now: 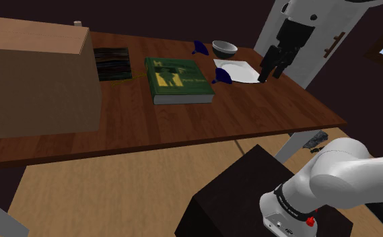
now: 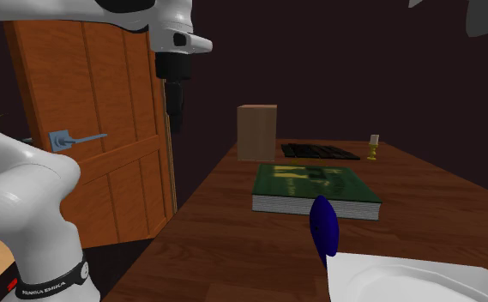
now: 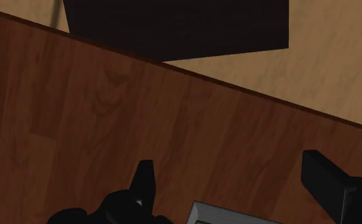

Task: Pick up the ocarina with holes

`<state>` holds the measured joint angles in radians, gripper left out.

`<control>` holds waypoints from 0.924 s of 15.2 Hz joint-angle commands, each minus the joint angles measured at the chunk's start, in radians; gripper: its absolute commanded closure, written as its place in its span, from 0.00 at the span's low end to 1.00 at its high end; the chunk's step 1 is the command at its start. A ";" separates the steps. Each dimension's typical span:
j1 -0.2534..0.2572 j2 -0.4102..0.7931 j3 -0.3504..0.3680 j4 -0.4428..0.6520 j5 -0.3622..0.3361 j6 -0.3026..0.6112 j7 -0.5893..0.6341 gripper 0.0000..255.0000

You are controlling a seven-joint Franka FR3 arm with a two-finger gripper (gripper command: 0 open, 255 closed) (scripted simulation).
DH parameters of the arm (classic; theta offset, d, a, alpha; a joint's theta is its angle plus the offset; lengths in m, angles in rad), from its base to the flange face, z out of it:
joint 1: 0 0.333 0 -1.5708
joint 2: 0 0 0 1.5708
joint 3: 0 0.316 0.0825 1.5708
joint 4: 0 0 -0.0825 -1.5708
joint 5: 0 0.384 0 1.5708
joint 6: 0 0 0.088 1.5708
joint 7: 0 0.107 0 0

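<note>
- The dark blue ocarina (image 1: 222,77) sits on the table (image 1: 183,128), touching the white plate (image 1: 240,69) on the edge that faces the green book (image 1: 178,79). In the second exterior view you see the ocarina (image 2: 323,227) standing upright at the plate's (image 2: 405,279) corner, between the plate and the book (image 2: 315,187).
- Its holes are too small for you to see in these views.
- A second dark blue piece (image 1: 198,47) of similar look lies further back, just beside the grey bowl (image 1: 225,47).
- The gripper (image 1: 272,70) hangs in the air over the plate's other side, toward the shoulder view's right, so the plate is between it and the ocarina. It touches nothing.
- In the wrist view the gripper (image 3: 227,164) has its two fingers (image 3: 144,181) standing wide apart, with only bare table (image 3: 109,127) between them; a corner of the book (image 3: 230,215) shows close to them.
- In the second exterior view the gripper (image 2: 175,120) points down near the table's (image 2: 233,232) edge, in front of a wooden door (image 2: 87,129).
- Beyond the book you find a flat black object (image 1: 112,64) and then a large brown box (image 1: 35,81).
- The dark stand (image 1: 244,195) is on the floor before the table.
</note>
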<state>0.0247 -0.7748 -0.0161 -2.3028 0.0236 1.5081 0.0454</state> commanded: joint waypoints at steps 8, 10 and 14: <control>0.026 0.131 -0.152 -0.007 -0.096 0.170 -0.305 0.00; 0.036 0.183 -0.193 0.007 -0.112 0.219 -0.390 0.00; 0.061 0.304 -0.272 0.056 -0.124 0.312 -0.562 0.00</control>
<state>0.0779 -0.5030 -0.2697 -2.2604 -0.0988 1.7948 -0.4700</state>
